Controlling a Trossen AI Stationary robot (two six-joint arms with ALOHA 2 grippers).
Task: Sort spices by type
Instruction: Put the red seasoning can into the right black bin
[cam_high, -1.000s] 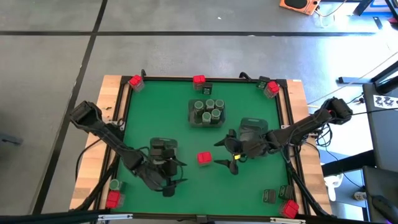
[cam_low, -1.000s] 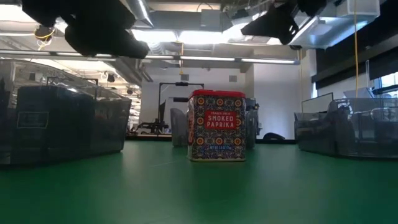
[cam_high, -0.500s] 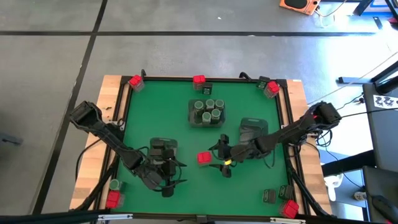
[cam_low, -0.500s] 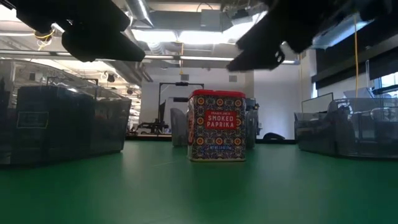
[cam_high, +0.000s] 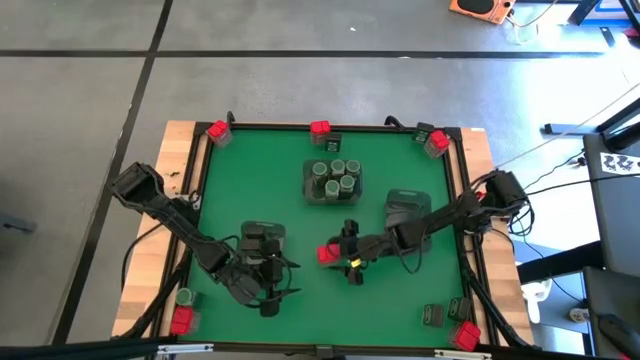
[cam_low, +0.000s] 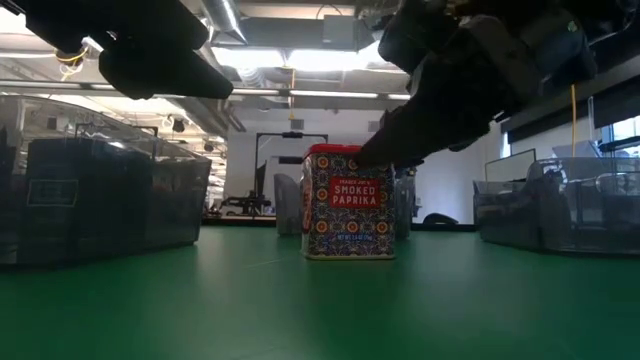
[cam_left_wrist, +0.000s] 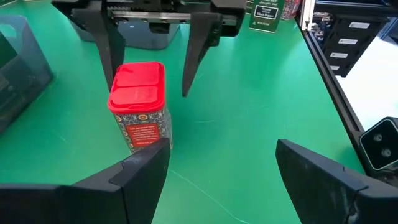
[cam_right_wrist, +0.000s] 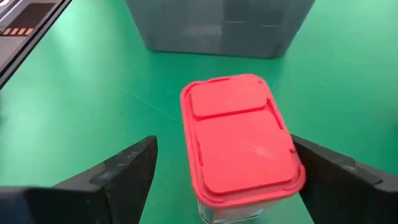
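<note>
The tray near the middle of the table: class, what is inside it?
The tray holds round grey-green jars, about six, packed upright. Their contents are hidden under their lids, and the tray's floor is mostly covered.

Six red boxes (cam_high: 327, 254) are showing, six round jars (cam_high: 335, 177), four dark tins (cam_high: 433, 315), and three grey trays (cam_high: 407, 208).

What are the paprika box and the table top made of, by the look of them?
Paprika box: probably printed metal, going by its glossy patterned sides; the red lid looks like moulded matte plastic. Table top: green, flat and matte, perhaps a mat or felt; hard to tell.
</note>
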